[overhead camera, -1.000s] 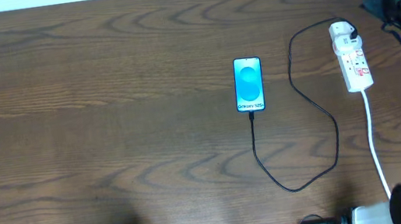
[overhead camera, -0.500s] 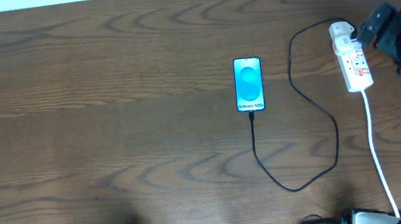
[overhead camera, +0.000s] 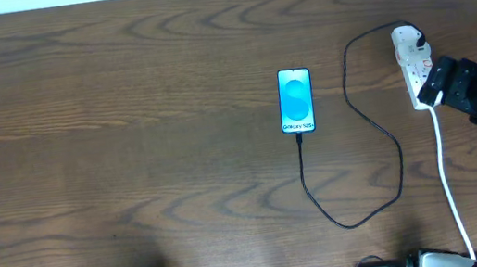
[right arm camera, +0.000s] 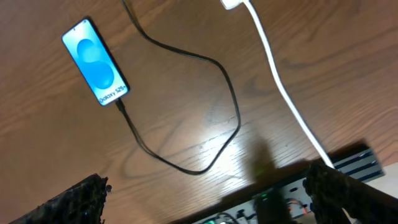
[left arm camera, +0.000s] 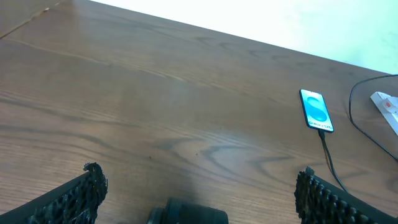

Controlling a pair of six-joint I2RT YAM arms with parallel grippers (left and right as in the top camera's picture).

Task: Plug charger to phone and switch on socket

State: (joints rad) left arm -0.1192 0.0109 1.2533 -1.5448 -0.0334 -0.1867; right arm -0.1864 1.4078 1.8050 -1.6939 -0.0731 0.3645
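Two grippers, both spread wide. The left gripper (left arm camera: 199, 176) idles well off from the socket (overhead camera: 413, 60) and has no part in this step. The right gripper (right arm camera: 205, 183) hangs over the socket's corded end and hides that end in the overhead view.

The phone (overhead camera: 296, 100) lies flat on the bench (overhead camera: 125, 121), well apart from the socket on the left-arm side, with its screen lit. The charger (overhead camera: 303, 171) runs from the socket's far end in a loose loop, and its tip meets the phone's edge. We judge the plug seated and the switch the only job left.

- The switches are too small here to read as on or off.
- Narrow the jaws first, so that one firm tip meets the rocker.
- Come straight down on the switch beside the loaded outlet, with no sideways push.
- The socket looks light. A slanted press could skid it and tug the charger.
- Keep off the white cord (overhead camera: 443, 161).
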